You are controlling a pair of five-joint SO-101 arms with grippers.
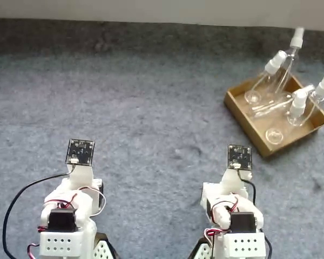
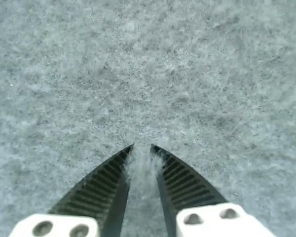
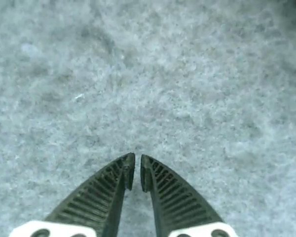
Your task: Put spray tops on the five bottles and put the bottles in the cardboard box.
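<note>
Your left end effector (image 2: 142,147) hangs over grey felt, jaws drawn narrow with only a slit between the tips, gripping nothing. Your right end effector (image 3: 137,156) is tighter still, tips all but touching, nothing held. In the high view the cardboard box (image 1: 243,123) lies at the upper right of the frame on the felt (image 1: 151,97), with clear bottles (image 1: 298,109) inside it, white spray tops (image 1: 275,62) fitted, some necks poking over the far rim.

Two arms (image 1: 70,208), one cardboard box (image 1: 245,125), and at least four spray-topped bottles (image 1: 298,108), overlapping too much for an exact count.
</note>
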